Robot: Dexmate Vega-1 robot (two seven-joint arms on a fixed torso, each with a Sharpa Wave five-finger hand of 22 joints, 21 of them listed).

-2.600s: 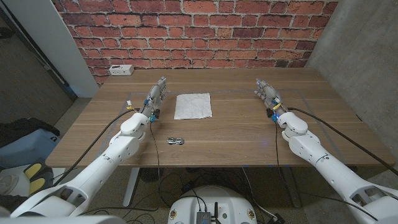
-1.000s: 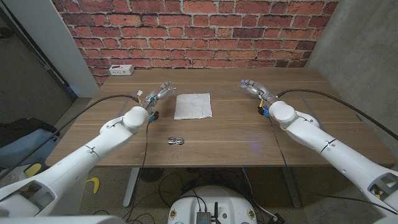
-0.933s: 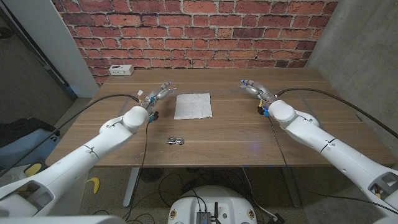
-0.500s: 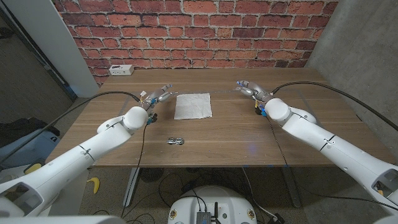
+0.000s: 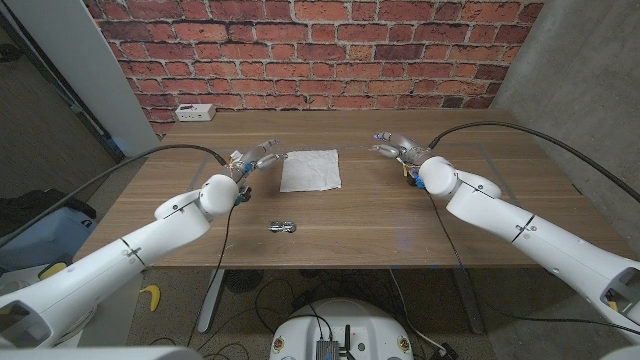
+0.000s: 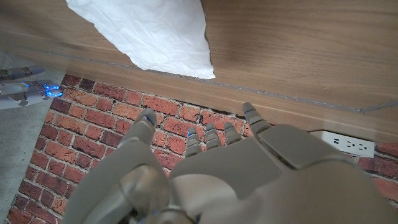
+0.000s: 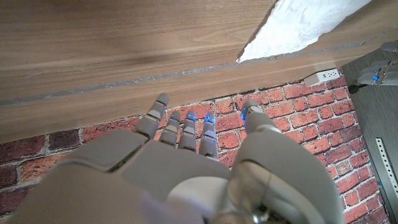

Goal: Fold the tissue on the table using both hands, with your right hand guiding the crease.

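Tissue [image 5: 310, 170] lies flat on the table [image 5: 380, 215] between my hands, untouched, my left hand [image 5: 256, 156] and right hand [image 5: 392, 146] both spread and empty, while the small dark thing [image 5: 281, 226] nearer me is too small to identify.

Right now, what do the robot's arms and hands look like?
Both arms are glossy white, rounded shells, each with a black cable looping along it. The left hand and right hand are grey, jointed and metallic-looking. In the wrist views their fingers carry small blue lights near the tips.
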